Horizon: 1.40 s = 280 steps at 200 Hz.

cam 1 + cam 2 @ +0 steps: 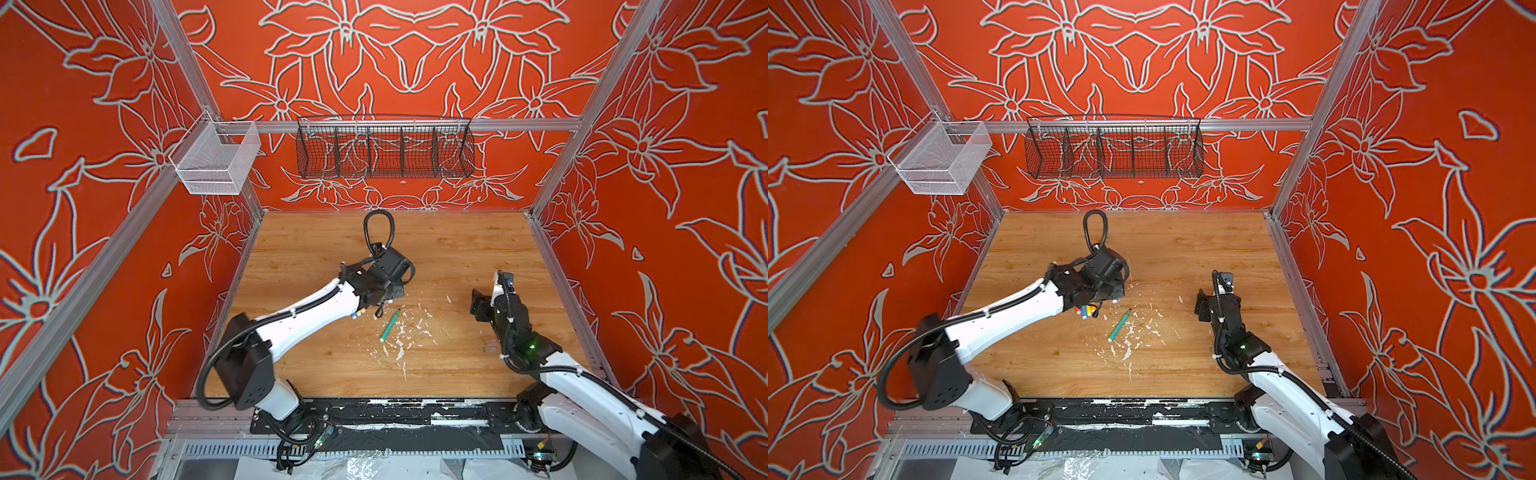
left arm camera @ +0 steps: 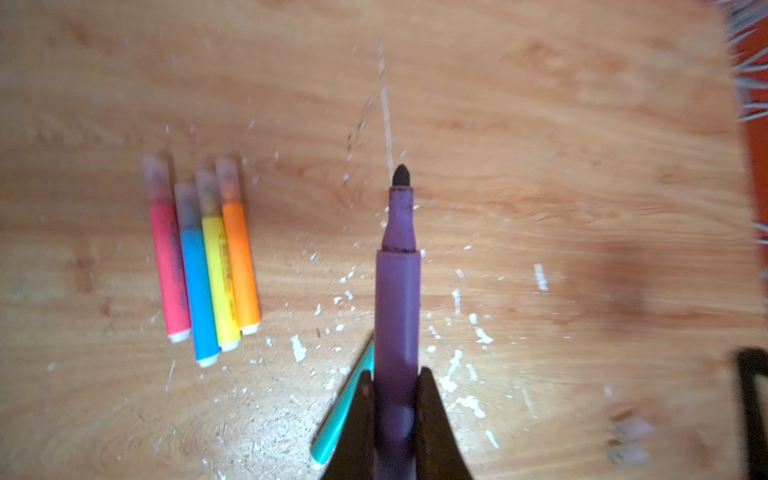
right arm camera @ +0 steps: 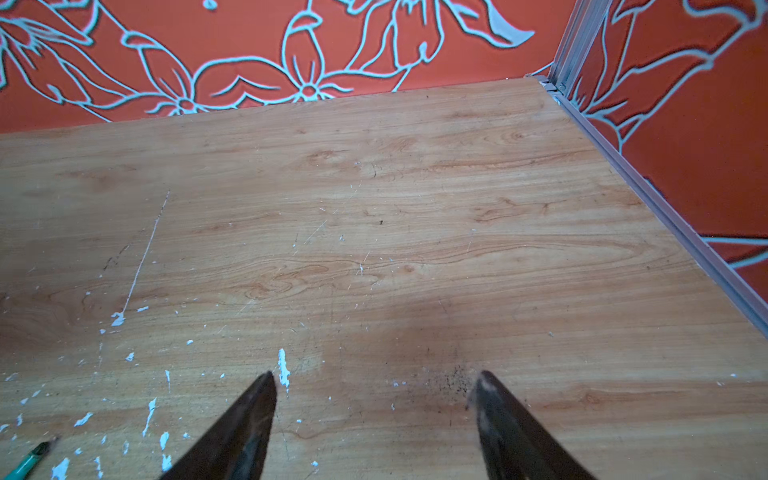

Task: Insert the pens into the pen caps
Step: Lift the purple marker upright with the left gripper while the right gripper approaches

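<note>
Left arm (image 1: 303, 309) and right arm (image 1: 582, 386) reach between red floral walls (image 1: 415, 62) over a white-flecked wooden surface (image 1: 457, 257), left end effector (image 2: 395, 370) clamped on the purple pen (image 2: 398, 299) near the lying green pen (image 1: 390, 325), right end effector (image 3: 376, 374) spread apart.

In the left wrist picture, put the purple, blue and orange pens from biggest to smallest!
1. purple pen: looks far the biggest, but it is nearest the camera, so its true size is unsure.
2. blue pen and orange pen: look about alike, so no ranking.
</note>
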{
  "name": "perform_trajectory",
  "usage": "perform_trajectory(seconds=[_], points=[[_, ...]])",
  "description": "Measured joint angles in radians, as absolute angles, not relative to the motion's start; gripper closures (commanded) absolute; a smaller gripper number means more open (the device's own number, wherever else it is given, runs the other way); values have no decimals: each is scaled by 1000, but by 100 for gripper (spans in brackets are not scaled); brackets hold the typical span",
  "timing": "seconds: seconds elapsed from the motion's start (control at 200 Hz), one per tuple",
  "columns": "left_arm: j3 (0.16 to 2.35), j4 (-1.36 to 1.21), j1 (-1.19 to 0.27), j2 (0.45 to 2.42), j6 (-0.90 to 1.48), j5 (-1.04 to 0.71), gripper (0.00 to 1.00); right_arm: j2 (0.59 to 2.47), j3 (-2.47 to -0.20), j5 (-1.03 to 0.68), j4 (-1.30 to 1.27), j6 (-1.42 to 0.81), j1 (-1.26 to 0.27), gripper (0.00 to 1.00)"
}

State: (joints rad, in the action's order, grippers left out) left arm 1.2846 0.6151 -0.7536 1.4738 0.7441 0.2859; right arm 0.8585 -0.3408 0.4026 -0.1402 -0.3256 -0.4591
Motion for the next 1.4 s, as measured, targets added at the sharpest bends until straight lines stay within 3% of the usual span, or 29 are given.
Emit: perform_trajectory(seconds=[0.215,0.415,0.646,0.881,1.276,1.401], points=[[1069,401,-754,1264,575,220,100,873,-341,403,-140,-326,-459,24],[825,224,-760,1235,466,159,100,885,-384,348,-76,-350,-459,31],[800,54,-768,1200,403,44,100,795,-481,106,-52,-500,-527,28],[775,-18,-778,1160,373,-42,100,789,-481,-84,-173,-682,-588,34],[770,-49,-794,1154,336,-105,100,977,-569,-106,-292,-771,-744,36],[770,-53,-796,1154,333,-116,100,1042,-592,-115,-341,-787,-759,42]])
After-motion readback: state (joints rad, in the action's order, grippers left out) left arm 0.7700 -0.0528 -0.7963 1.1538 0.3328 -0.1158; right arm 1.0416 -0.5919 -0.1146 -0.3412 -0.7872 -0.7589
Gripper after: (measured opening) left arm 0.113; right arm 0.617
